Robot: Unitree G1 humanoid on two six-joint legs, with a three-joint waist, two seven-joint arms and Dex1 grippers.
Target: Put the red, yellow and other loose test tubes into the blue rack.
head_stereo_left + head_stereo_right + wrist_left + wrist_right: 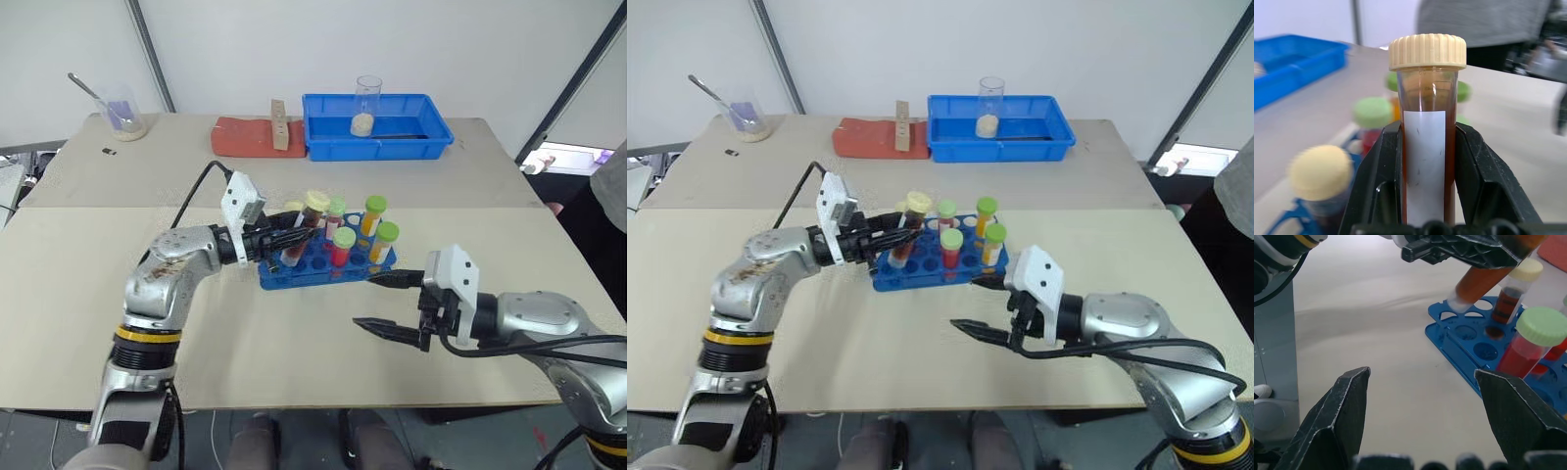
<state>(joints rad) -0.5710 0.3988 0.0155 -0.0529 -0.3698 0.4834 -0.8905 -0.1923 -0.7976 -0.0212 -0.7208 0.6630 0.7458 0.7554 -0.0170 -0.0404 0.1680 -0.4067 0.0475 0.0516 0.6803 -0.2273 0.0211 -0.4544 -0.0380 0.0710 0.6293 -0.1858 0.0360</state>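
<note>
Pale surface [294, 362] carries the blue rack [328, 264] at centre frame. Left tool [294, 238] is clenched on the dark red-brown tube [1426, 147], tilted over a rack corner; it could miss its hole. Right tool [387, 304] is released. Its white label looks blank.

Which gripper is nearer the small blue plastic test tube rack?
Left. The left gripper holds the dark red-brown tube over the rack; the right gripper hangs open beside it.
</note>
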